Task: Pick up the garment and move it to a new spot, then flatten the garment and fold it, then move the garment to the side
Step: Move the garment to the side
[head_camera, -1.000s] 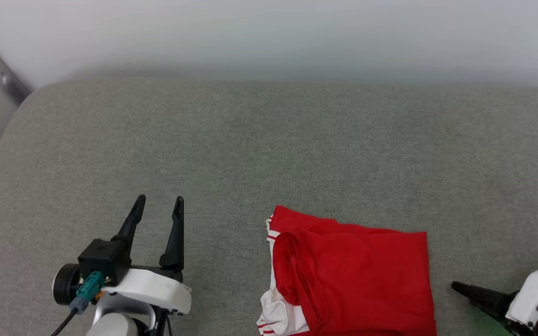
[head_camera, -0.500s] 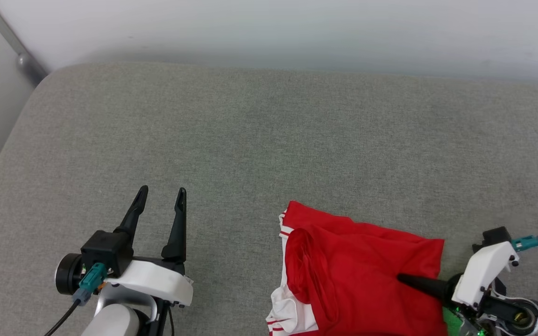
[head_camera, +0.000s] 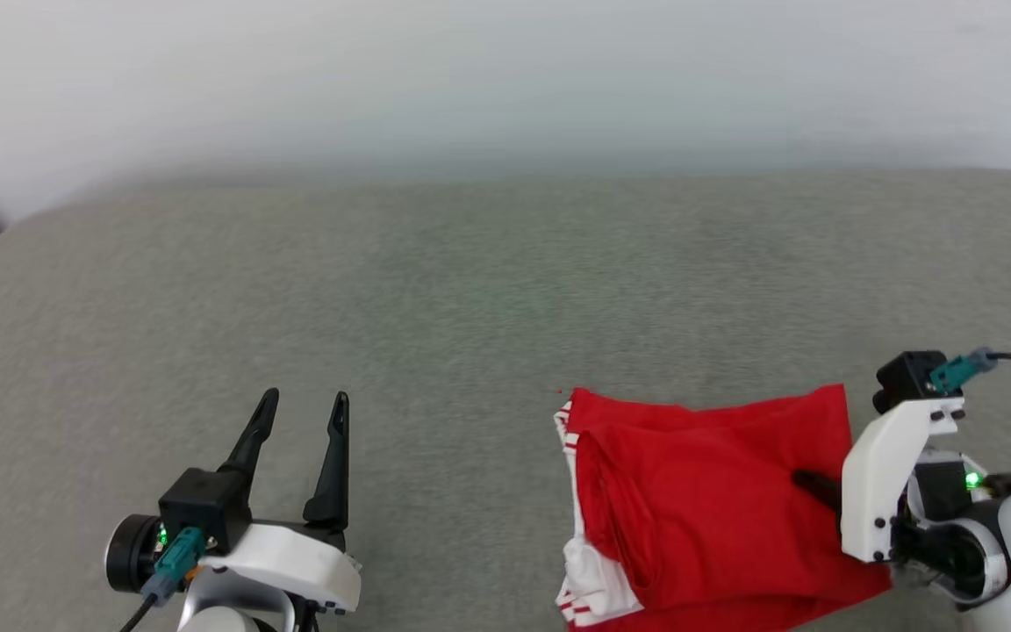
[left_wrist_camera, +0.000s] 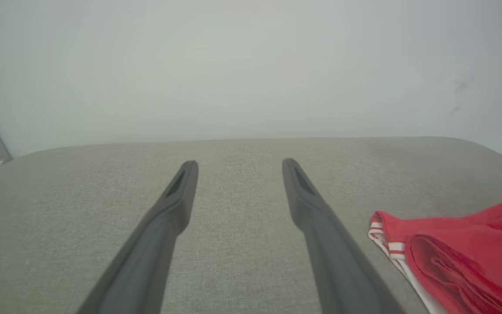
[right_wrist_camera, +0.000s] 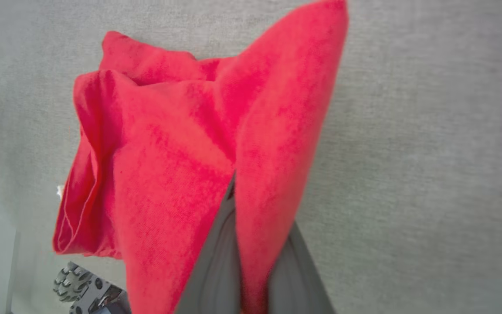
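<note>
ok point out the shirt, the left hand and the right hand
shirt (head_camera: 699, 500), head view, middle of the red cloth
left hand (head_camera: 304, 399), head view, midway between its open fingertips
right hand (head_camera: 802, 479), head view, shut fingertips gripping the shirt

Grey fabric cushion (rounded corners); red garment lies on it.

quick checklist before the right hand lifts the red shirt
1. Right hand shut on the garment: ok, the right wrist view shows red cloth pinched in it.
2. Grip catches every folded layer: cannot tell.
3. Left hand open and apart from the garment: ok.
4. Garment wholly on the grey cushion: cannot tell, its near edge runs off the head view.
5. Fold neat: not ok, the gripped corner is raised and bunched.
</note>
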